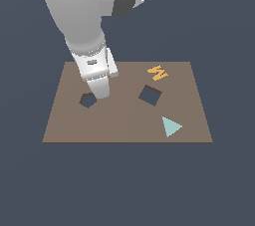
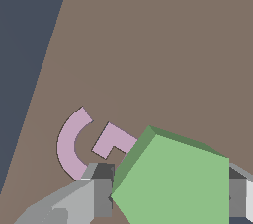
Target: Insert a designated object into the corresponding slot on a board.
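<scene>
On wrist cam I've got the green pentagon block right up close, clamped btwn the gripper fingers, one each side. Past it, a pink curved letter piece lies flat on the brown board. Ext view: gripper is down at board level, just beside the pentagon slot, on its right. Further right: square hole, teal triangle nearer the front edge, orange W at the back.
</scene>
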Motion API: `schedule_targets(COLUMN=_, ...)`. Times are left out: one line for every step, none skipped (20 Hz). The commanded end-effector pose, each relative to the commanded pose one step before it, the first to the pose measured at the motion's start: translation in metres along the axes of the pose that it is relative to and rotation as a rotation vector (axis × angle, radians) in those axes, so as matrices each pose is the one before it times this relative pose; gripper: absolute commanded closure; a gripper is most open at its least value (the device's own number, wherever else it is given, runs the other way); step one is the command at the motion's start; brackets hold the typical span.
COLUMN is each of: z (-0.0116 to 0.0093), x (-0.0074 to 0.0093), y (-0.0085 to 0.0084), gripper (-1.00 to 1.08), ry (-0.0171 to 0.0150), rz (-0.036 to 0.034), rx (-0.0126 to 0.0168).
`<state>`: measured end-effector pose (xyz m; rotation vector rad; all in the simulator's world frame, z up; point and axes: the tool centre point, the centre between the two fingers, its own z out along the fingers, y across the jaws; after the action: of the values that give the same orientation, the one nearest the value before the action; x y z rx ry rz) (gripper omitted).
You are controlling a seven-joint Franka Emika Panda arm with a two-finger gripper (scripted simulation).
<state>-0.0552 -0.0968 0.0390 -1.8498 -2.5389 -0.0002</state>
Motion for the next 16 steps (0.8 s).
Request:
schedule_targets(z=-0.00055, x=-0.01165, y=0.00670, gripper=1.08, ry=-0.00014, rz=-0.07653, rx=-0.00029)
schedule_targets(z=-0.00011, x=-0.00434, y=0.00242, gripper=1.08, ry=-0.00001, rz=-0.02748, rx=0.00004)
schedule_targets(z=-0.00011, x=-0.00417, y=0.00234, gripper=1.08, ry=-0.00001, rz=-0.02648, rx=0.00004)
schedule_targets(z=-0.00010, x=-0.00400, y=0.00227, gripper=1.08, ry=0.00000, rz=-0.02547, rx=0.00004)
schedule_targets(z=-0.00009, x=-0.00382, y=0.00220, gripper=1.08, ry=0.00000, rz=-0.02443, rx=0.00005)
schedule_targets(z=-0.00009, x=-0.00365, y=0.00212, gripper=1.08, ry=0.00000, rz=-0.02338, rx=0.00005)
schedule_targets(z=-0.00008, x=-0.00346, y=0.00204, gripper=1.08, ry=0.00000, rz=-0.02230, rx=0.00005)
schedule_targets(z=-0.00007, x=-0.00329, y=0.00196, gripper=1.08, ry=0.00001, rz=-0.02119, rx=0.00005)
schedule_targets(z=-0.00007, x=-0.00311, y=0.00187, gripper=1.08, ry=0.00001, rz=-0.02011, rx=0.00005)
schedule_targets(z=-0.00006, x=-0.00292, y=0.00180, gripper=1.08, ry=0.00001, rz=-0.01905, rx=0.00005)
schedule_targets(z=-0.00006, x=-0.00275, y=0.00171, gripper=1.08, ry=0.00001, rz=-0.01794, rx=0.00005)
schedule_targets(z=-0.00005, x=-0.00256, y=0.00164, gripper=1.08, ry=0.00001, rz=-0.01686, rx=0.00005)
schedule_targets(z=-0.00005, x=-0.00239, y=0.00155, gripper=1.08, ry=0.00001, rz=-0.01578, rx=0.00005)
schedule_targets(z=-0.00004, x=-0.00221, y=0.00145, gripper=1.08, ry=0.00001, rz=-0.01465, rx=0.00005)
schedule_targets(z=-0.00004, x=-0.00202, y=0.00135, gripper=1.08, ry=0.00001, rz=-0.01348, rx=0.00004)
schedule_targets(z=-0.00003, x=-0.00184, y=0.00124, gripper=1.08, ry=0.00001, rz=-0.01228, rx=0.00004)
